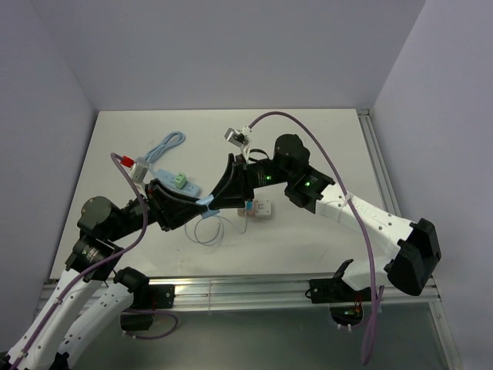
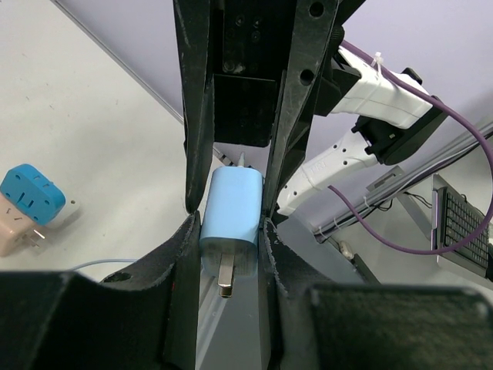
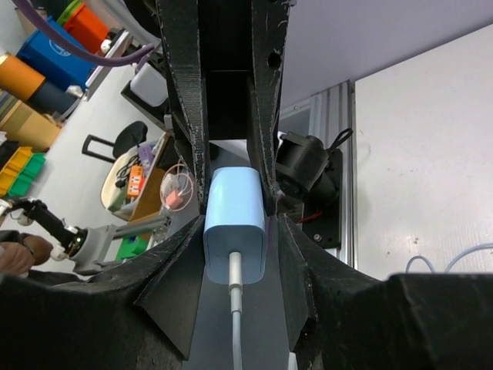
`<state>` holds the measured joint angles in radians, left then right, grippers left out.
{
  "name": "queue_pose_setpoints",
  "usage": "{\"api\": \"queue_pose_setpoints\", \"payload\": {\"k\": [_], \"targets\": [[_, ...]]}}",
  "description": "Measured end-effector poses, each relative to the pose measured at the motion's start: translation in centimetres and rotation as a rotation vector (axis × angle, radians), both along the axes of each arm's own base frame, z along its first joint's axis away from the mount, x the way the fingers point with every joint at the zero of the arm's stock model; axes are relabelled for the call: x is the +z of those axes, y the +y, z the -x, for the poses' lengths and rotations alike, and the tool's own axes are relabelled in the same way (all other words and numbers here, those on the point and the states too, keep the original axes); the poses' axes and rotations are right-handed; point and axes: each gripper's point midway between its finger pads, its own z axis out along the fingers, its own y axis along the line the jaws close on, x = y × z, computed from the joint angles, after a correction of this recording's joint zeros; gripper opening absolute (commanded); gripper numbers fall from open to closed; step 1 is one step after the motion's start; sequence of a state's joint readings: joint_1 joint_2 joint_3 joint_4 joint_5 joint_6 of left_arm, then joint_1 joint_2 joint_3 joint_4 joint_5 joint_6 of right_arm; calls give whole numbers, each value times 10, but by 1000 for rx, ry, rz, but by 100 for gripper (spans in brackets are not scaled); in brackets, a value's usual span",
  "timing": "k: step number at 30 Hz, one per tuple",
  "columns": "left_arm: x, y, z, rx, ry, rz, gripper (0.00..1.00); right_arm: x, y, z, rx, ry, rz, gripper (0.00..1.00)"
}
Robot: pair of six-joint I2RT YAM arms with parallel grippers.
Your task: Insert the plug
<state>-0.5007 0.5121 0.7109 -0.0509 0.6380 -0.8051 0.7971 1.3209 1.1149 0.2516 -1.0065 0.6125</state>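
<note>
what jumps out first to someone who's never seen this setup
Over the middle of the table, the left gripper and the right gripper meet nose to nose, only the left one clamped on one light blue charger. Its metal prongs face the left wrist camera, and a white cable leaves the opposite end. On the table beyond, a blue adapter rests against a beige one.
</note>
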Motion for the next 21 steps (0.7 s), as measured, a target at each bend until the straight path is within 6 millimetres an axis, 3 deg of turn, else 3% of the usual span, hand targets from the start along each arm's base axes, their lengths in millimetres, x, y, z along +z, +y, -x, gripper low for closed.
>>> {"api": "queue_pose_setpoints", "payload": {"k": [15,21], "targets": [[0,0,-1,0,2,0,0,8,-3,3,20,-5,-32,49],[1,-1,0,-4,-4,3,0,7,-2,4,25,-4,-31,44]]}}
